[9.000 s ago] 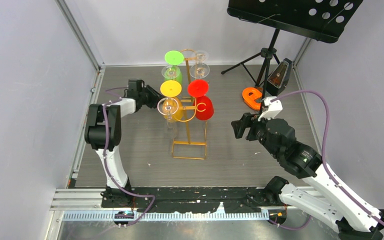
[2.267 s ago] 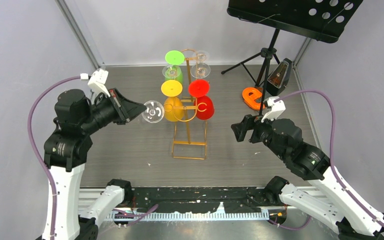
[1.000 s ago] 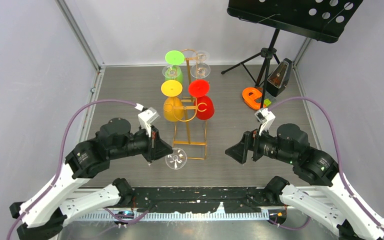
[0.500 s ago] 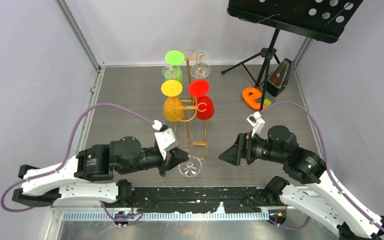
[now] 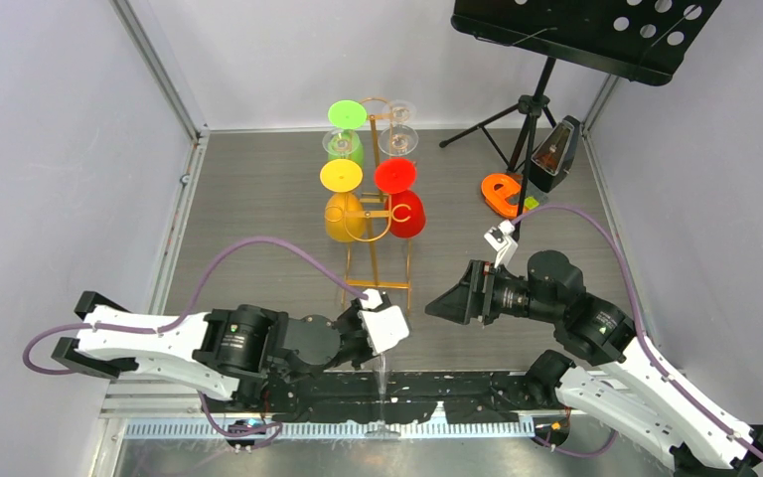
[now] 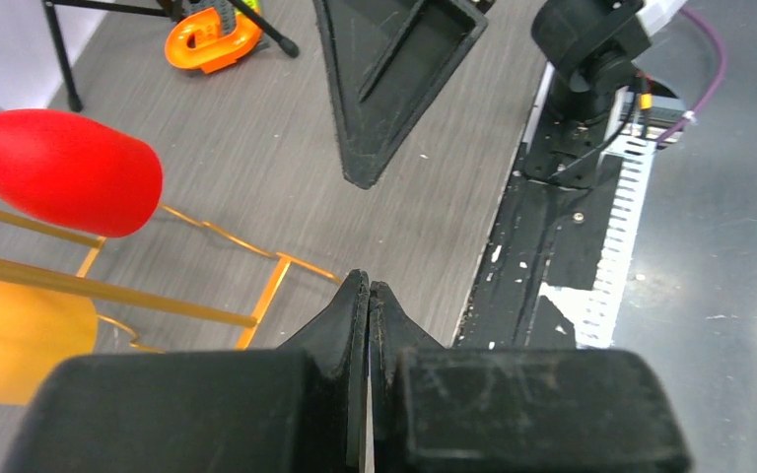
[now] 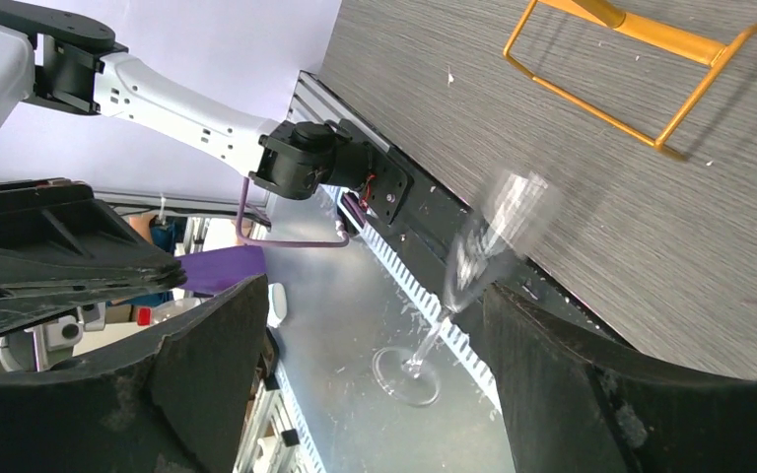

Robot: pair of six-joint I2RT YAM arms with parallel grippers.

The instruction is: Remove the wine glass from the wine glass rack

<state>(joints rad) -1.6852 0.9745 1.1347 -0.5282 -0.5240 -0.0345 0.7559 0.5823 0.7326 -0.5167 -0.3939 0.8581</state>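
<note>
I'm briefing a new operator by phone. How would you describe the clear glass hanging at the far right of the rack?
On the table stands a gold wire wine glass rack. At its far end, right side, hangs the clear glass, behind the red glass and opposite the green glass. It is not the only colourless glass on the rack.

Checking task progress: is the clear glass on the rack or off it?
Off. The glass is at the table's near edge, tilted and blurred, well apart from the rack.
</note>
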